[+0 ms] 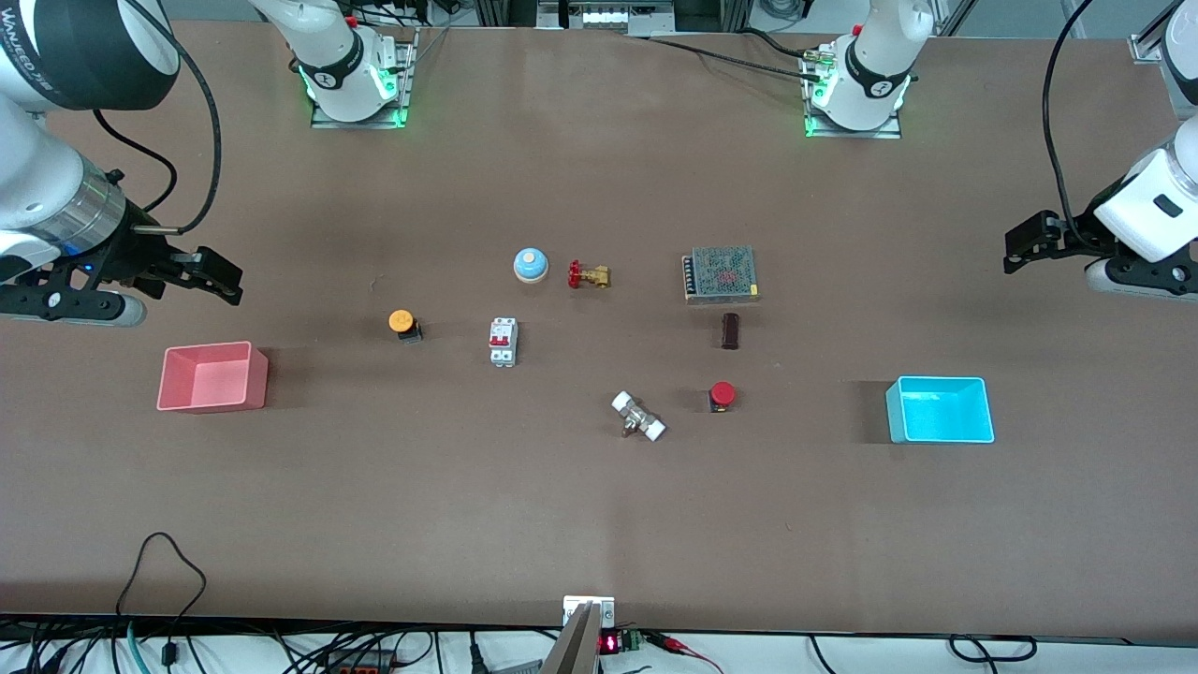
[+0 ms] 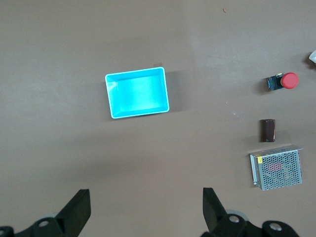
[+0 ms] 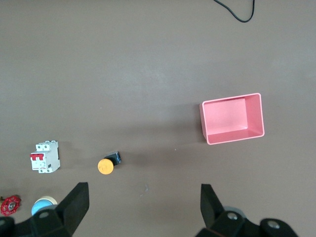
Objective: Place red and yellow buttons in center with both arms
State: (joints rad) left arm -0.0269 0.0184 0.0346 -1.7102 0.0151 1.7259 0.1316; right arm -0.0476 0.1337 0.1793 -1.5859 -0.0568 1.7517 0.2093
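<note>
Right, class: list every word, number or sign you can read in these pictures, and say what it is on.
"WANJEED": white lettering on the right arm's black joint band, partly cut off.
Red digits on the small display at the table's near edge: too small to read.
Yellow label on the mesh power supply: too small to read.

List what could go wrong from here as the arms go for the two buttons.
1. The red button sits close to the white-ended valve and the dark cylinder; the left gripper, jaws open, could knock either.
2. The yellow button stands near the circuit breaker; the right gripper, also open, might bump it.
3. The middle already holds the bell and brass valve, so both arms may crowd each other there.
</note>
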